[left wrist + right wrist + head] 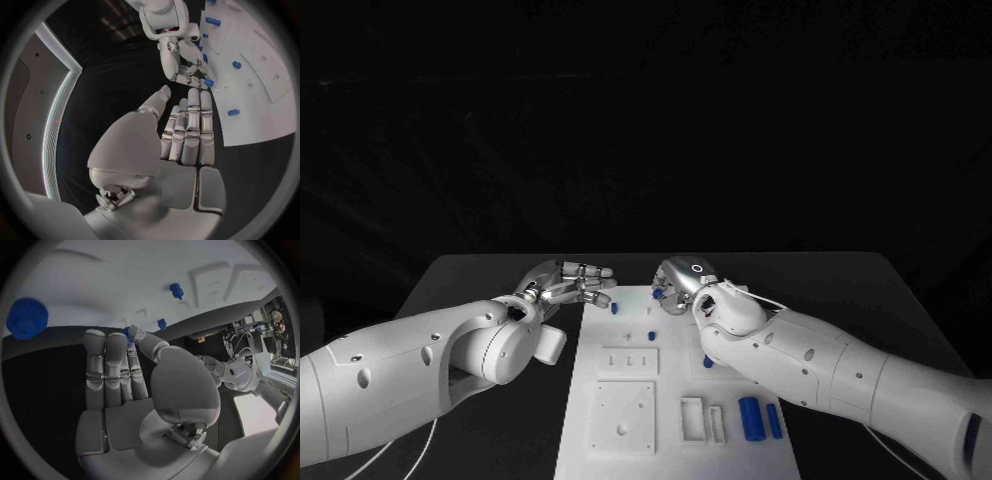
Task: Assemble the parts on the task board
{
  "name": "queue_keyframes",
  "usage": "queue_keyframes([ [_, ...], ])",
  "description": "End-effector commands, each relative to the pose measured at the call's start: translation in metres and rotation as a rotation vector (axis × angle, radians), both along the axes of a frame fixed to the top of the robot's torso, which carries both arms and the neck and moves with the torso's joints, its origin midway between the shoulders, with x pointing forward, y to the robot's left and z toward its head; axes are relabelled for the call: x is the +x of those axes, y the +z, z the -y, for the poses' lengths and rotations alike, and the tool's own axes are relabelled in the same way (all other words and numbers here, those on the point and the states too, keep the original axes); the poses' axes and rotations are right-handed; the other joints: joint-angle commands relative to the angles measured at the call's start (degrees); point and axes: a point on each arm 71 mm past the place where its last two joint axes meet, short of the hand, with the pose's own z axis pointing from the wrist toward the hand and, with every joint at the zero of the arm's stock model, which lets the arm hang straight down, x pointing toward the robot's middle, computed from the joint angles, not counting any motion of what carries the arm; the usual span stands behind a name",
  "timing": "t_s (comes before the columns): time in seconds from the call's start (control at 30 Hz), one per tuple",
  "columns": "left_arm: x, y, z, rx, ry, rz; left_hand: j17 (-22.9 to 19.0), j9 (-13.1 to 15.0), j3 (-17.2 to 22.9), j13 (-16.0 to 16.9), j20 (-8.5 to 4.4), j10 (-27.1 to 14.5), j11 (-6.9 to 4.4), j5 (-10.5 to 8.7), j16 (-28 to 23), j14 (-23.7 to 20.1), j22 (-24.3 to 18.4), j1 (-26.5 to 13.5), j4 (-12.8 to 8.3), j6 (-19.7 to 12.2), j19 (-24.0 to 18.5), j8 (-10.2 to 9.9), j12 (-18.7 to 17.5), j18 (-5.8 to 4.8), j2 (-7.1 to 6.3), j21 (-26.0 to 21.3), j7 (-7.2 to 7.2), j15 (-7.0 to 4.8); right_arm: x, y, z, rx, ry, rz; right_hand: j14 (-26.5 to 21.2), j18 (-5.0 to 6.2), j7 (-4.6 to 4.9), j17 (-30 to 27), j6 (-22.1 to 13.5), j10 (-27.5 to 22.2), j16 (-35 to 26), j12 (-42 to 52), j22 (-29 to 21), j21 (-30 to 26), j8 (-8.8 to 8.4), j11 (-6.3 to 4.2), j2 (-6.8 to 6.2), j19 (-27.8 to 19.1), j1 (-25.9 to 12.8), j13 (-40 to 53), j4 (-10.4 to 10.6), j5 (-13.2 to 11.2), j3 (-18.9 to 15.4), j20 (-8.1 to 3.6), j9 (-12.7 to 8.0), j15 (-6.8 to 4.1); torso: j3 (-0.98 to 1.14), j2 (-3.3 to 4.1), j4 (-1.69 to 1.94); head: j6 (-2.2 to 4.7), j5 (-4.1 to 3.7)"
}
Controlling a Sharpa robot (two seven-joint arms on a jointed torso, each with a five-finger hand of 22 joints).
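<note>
The white task board [589,345] lies in the middle of the black table, with small blue parts on it. My right hand [687,284] is down at the board's far end and pinches a small blue part [208,82] between thumb and a fingertip; in the right wrist view that blue part [129,332] peeks out at the fingertips. My left hand [568,283] is beside the board's far left corner, its fingers [190,125] straight and holding nothing. Loose blue parts [615,308] [653,335] lie on the board between the hands.
Two blue cylinders [750,415] [773,420] lie at the board's near right beside white slotted blocks [694,418]. Raised white plates [623,415] [630,361] stand on the board's near half. A blue round ribbed part [27,317] lies on the board.
</note>
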Motion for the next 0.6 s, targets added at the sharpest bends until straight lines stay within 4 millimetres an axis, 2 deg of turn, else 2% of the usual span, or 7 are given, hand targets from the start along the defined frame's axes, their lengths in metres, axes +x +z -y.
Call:
queue_keyframes([
  [0.03,-0.0005,0.0035,0.0046,-0.002,-0.025,0.01,-0.1,0.1,0.0,0.1,0.26,-0.4,-0.16,0.34,0.2,-0.4,0.0,-0.4,-0.4,0.0,0.1,0.3,-0.1,0.79,0.26,0.3,0.26,0.14,0.0017,0.0003,-0.0012,-0.019,-0.02,0.013,0.0,0.18,-0.31,0.0,0.5,0.1,-0.2,0.2,0.1,-0.3,0.29,-0.06,0.21,0.4,0.2,0.1,-0.1,0.2,0.2,0.06,0.5,-0.44,-0.26,0.42,0.41,0.16,-0.29],
  [0.27,-0.0003,0.0084,0.0079,-0.002,-0.034,0.019,-0.1,0.1,0.0,0.1,0.27,-0.6,-0.12,0.33,0.3,-0.4,-0.1,-0.5,-0.6,0.0,0.0,0.3,-0.1,0.83,0.32,0.5,0.26,0.14,0.004,-0.0003,-0.0057,-0.026,-0.029,0.019,0.0,0.15,-0.31,-0.1,0.5,0.1,-0.2,0.1,0.8,-0.9,0.28,-0.05,0.15,0.6,0.2,0.1,-0.2,0.2,0.3,0.07,0.5,-0.43,-0.53,0.92,0.86,0.44,-0.59],
  [0.6,-0.0004,0.0134,0.0105,-0.002,-0.042,0.029,-0.1,0.1,0.0,0.1,0.27,-0.6,-0.12,0.33,0.3,-0.4,-0.1,-0.5,-0.6,0.0,0.0,0.3,-0.1,0.83,0.32,0.5,0.26,0.14,0.0064,-0.001,-0.0079,-0.035,-0.041,0.027,0.0,0.17,-0.3,-0.1,0.5,0.0,-0.2,0.1,1.3,-1.3,0.29,-0.04,0.14,0.7,0.2,0.1,-0.2,0.2,0.3,0.05,0.4,-0.44,-0.64,1.53,1.15,0.66,-0.59],
])
